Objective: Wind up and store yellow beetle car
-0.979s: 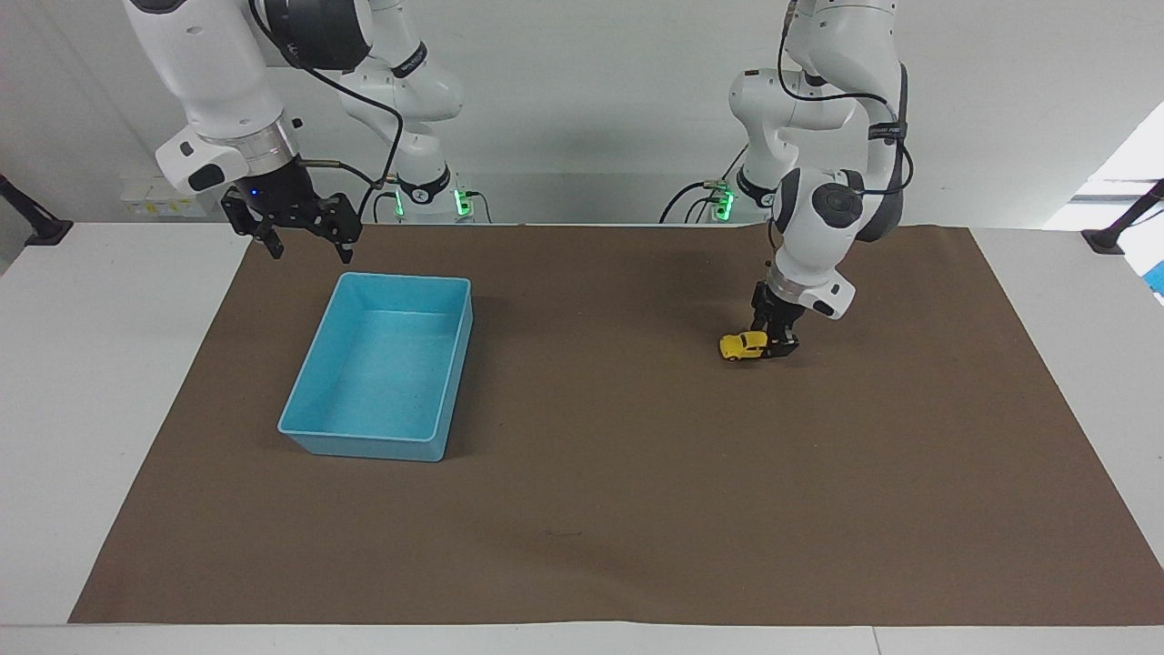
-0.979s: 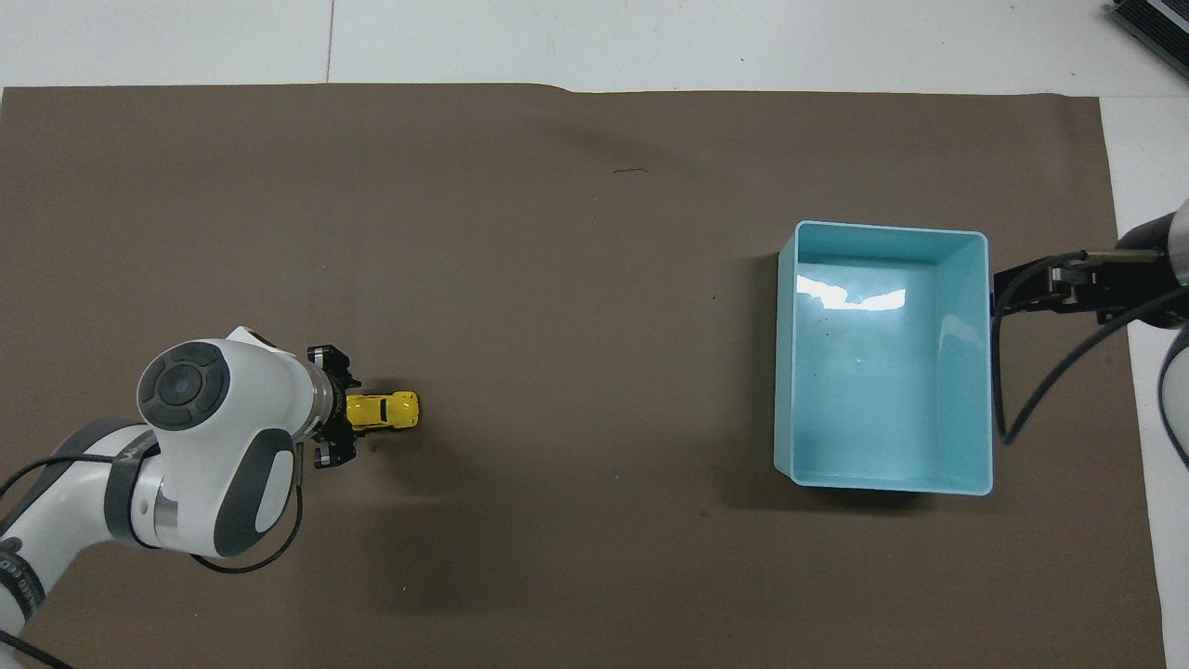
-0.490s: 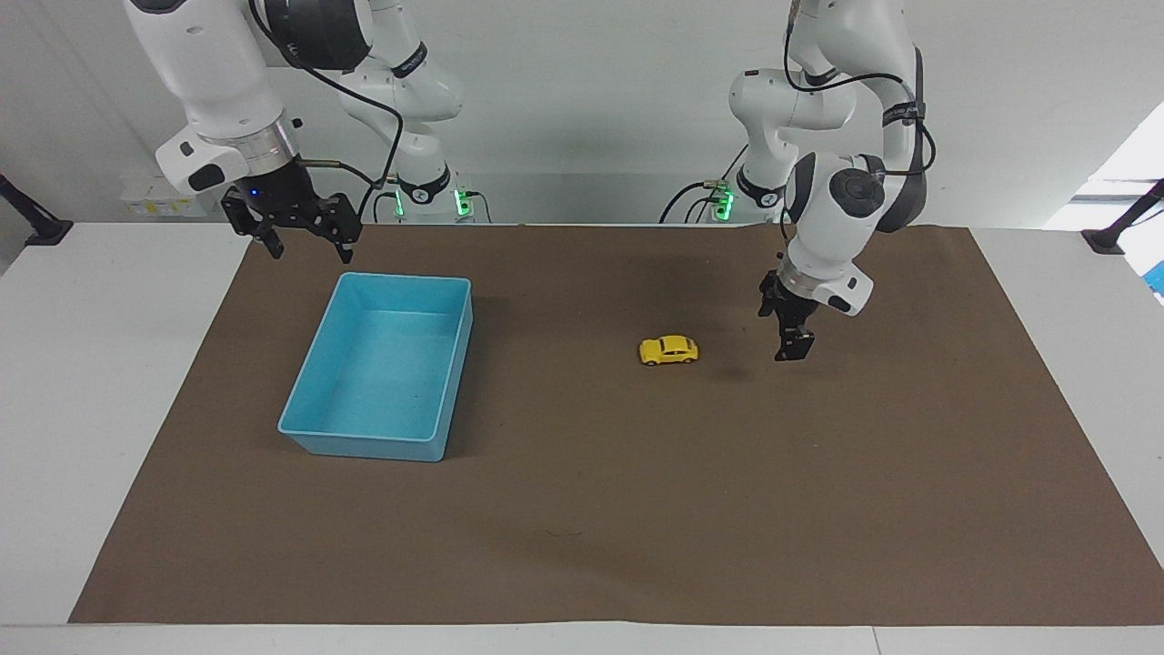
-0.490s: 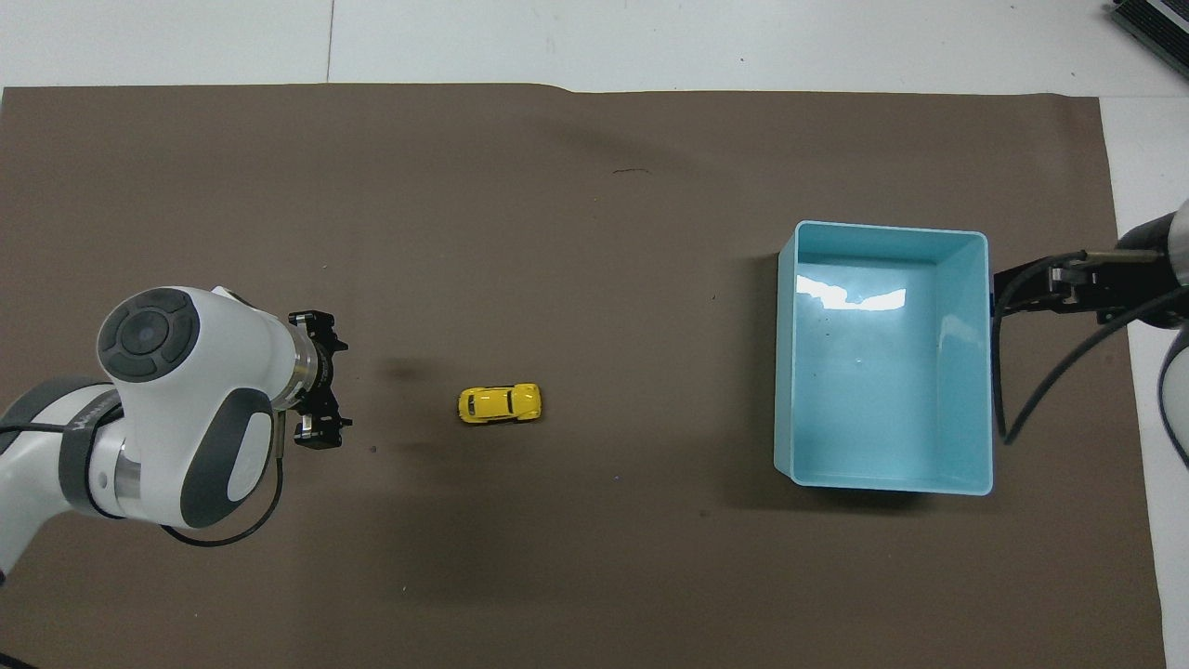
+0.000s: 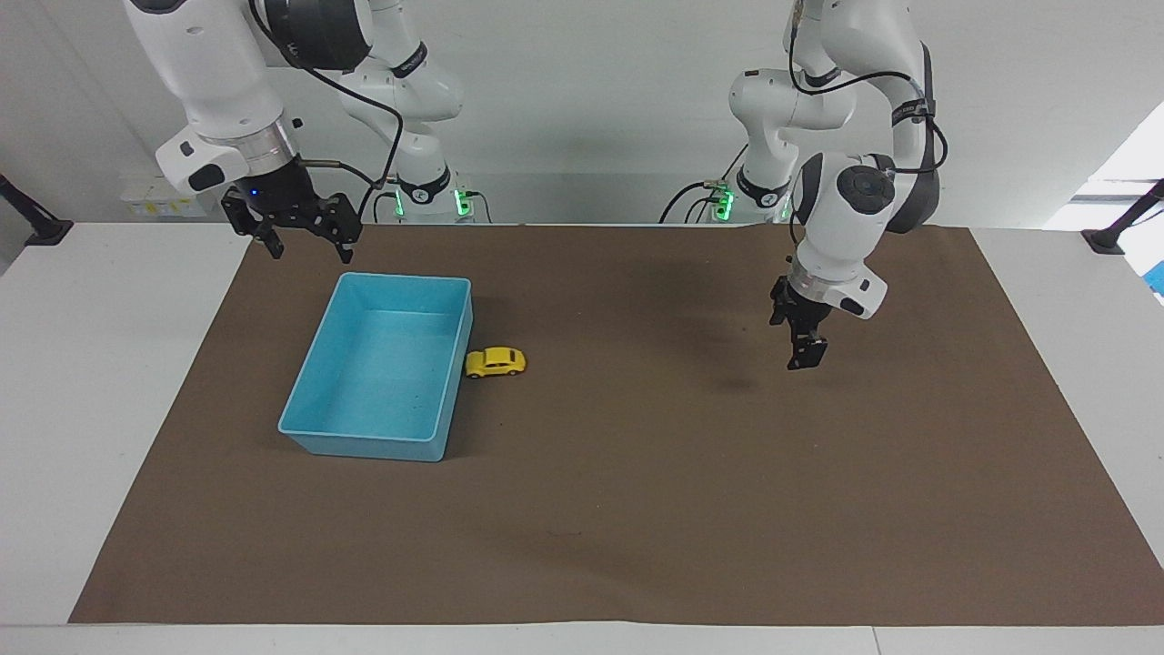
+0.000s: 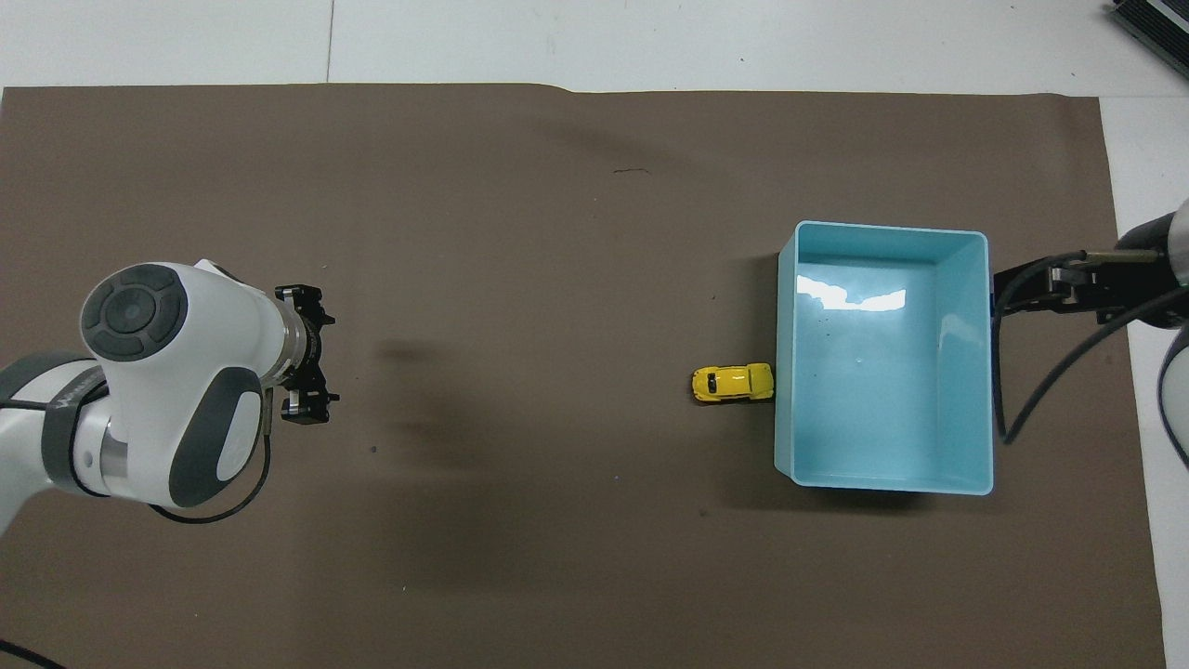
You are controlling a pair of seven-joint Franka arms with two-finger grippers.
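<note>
The car sits on the mat against the outside wall of the blue bin, not yet stored. My left gripper hangs open and empty over bare mat, and my right gripper waits, open and empty, high up by the bin; picking up and binning remain, I judge.

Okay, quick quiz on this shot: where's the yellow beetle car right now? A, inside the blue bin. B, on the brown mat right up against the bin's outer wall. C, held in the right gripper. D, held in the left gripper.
B: the yellow beetle car sits on the brown mat, up against the blue bin, outside it, and neither gripper holds it.
</note>
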